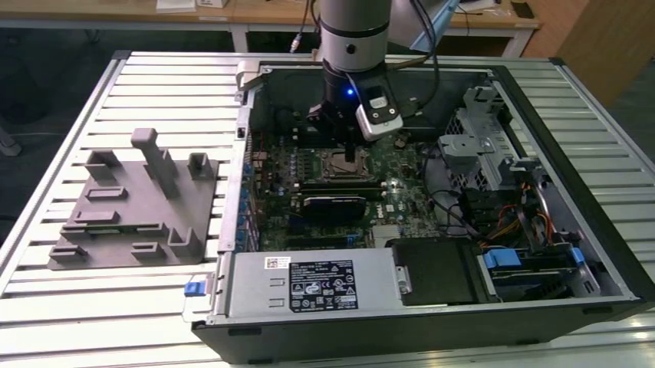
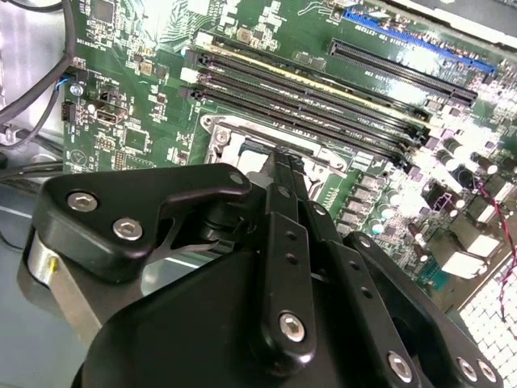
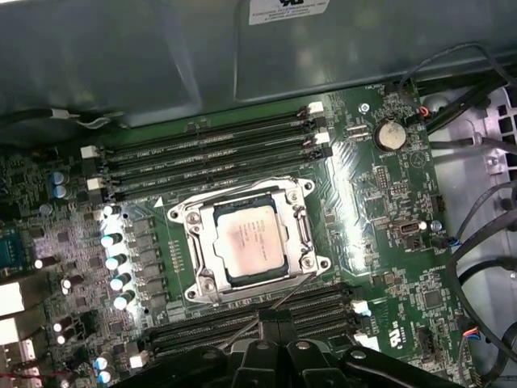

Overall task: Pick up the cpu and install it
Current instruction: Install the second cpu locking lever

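Silvery cpu (image 3: 252, 240) already sits inside the socket (image 3: 300, 234) frame, gripper (image 3: 271, 323) just beside it, shut and empty, so seating looks done and a clean lift-off remains.

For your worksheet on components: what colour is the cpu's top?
Pale silvery-white, sitting in the socket; the cpu shows best in the first wrist view.

Grey arm (image 1: 353, 31), blk end effector (image 2: 279, 174), silver screws; white cam block (image 1: 379, 113)

A ribbed metal worktable (image 1: 133, 307) is filling the foreground, wooden desks (image 1: 266, 11) (pale-topped) standing behind it.
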Controlling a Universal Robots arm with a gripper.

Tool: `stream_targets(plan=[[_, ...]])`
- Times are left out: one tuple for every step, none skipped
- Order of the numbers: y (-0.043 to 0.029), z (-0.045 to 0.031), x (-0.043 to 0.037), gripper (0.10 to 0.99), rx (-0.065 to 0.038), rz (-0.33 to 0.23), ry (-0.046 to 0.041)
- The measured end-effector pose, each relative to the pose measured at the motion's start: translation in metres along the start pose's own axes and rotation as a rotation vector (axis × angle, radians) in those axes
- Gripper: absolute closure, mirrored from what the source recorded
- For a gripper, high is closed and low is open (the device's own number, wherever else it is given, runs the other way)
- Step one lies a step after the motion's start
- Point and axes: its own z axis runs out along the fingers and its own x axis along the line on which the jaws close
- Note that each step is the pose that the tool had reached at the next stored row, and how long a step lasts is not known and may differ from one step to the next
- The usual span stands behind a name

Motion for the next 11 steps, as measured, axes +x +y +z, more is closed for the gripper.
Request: stream_targets(plan=[[-0.0002,0.0003,0.0,0.98,0.0,-0.005,0.0001],[-0.0006,0.0005,-0.0001,0.98,0.0,-0.01,0.0003],[-0.0009,0.0009,-0.0001,0.98,-0.001,-0.015,0.0004],[-0.0012,0.0012,-0.0001,0.98,-0.001,-0.02,0.0005],[-0.0015,0.0016,-0.0001,0.98,-0.002,-0.025,0.0006],[-0.0018,0.0019,-0.0001,0.98,-0.002,-0.03,0.0008],[-0.0021,0.0022,-0.0002,0.98,-0.003,-0.036,0.0009],[-0.0024,0.0025,-0.0002,0.98,-0.003,-0.041,0.0011],[-0.0028,0.0027,-0.0003,0.98,-0.003,-0.046,0.0012],[-0.0033,0.003,-0.0004,0.98,-0.004,-0.051,0.0013],[-0.0038,0.0033,-0.0005,0.98,-0.004,-0.056,0.0014]])
